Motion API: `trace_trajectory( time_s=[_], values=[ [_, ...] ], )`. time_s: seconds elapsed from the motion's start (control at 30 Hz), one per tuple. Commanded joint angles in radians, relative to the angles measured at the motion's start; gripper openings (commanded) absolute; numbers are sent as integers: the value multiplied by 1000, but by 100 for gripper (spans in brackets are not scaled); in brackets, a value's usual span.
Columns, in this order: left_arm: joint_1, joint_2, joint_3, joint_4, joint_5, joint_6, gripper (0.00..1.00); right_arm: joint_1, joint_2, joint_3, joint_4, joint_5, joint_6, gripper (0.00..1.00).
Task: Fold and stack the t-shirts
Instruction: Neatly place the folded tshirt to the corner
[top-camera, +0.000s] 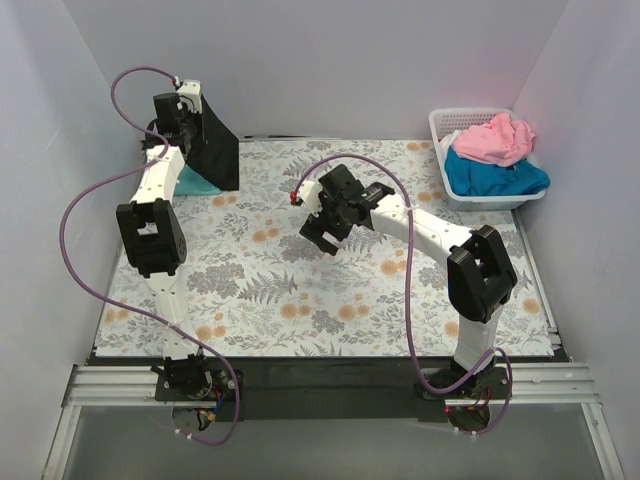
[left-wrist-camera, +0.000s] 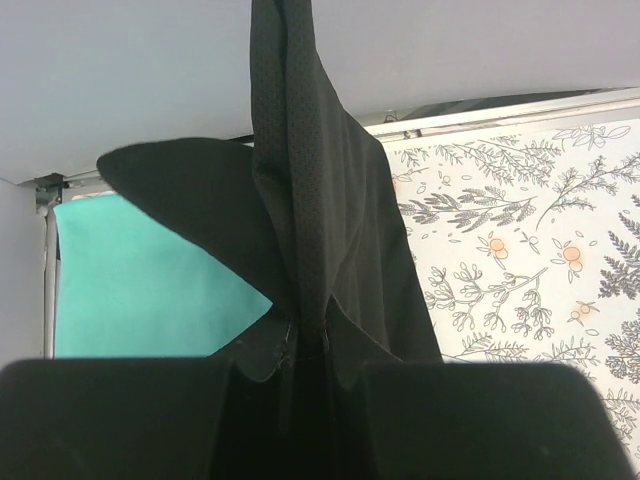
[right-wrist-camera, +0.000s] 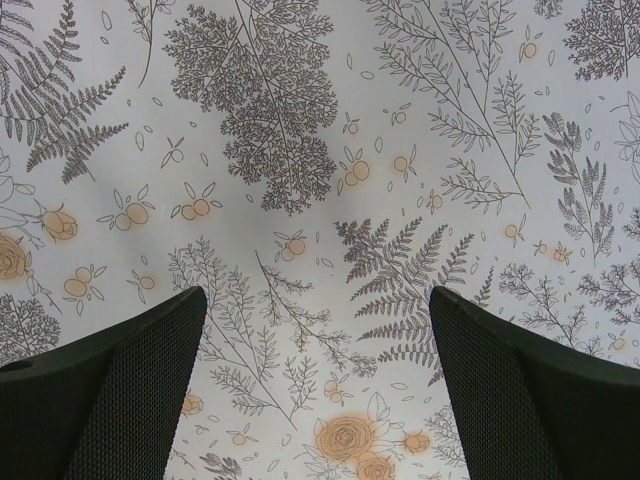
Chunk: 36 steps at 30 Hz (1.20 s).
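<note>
My left gripper is raised at the far left corner and is shut on the black t-shirt, which hangs down from it in a folded drape. In the left wrist view the black t-shirt is pinched between the jaws. Under it lies the folded mint-green t-shirt, which also shows in the left wrist view. The pink t-shirt and the bright blue t-shirt lie crumpled in the basket. My right gripper is open and empty above the middle of the cloth; its fingers frame bare pattern.
The white lattice basket stands at the far right corner. The flower-and-fern table cloth covers the table. Grey walls close in on the left, back and right. A purple cable loops beside each arm.
</note>
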Motion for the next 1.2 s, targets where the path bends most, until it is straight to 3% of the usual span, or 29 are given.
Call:
trace_trajectory(
  time_s=[0.0, 0.27, 0.93, 1.17],
  values=[
    [5, -147, 6, 7, 9, 19, 0, -2, -24, 16, 5, 5, 3, 98],
    [9, -178, -1, 3, 18, 33, 0, -1, -16, 19, 2, -1, 6, 98],
    [61, -84, -30, 29, 23, 57, 0, -2, 17, 45, -16, -10, 3, 99],
    [84, -77, -35, 67, 102, 93, 0, -2, 28, 48, -19, -6, 0, 98]
  ],
)
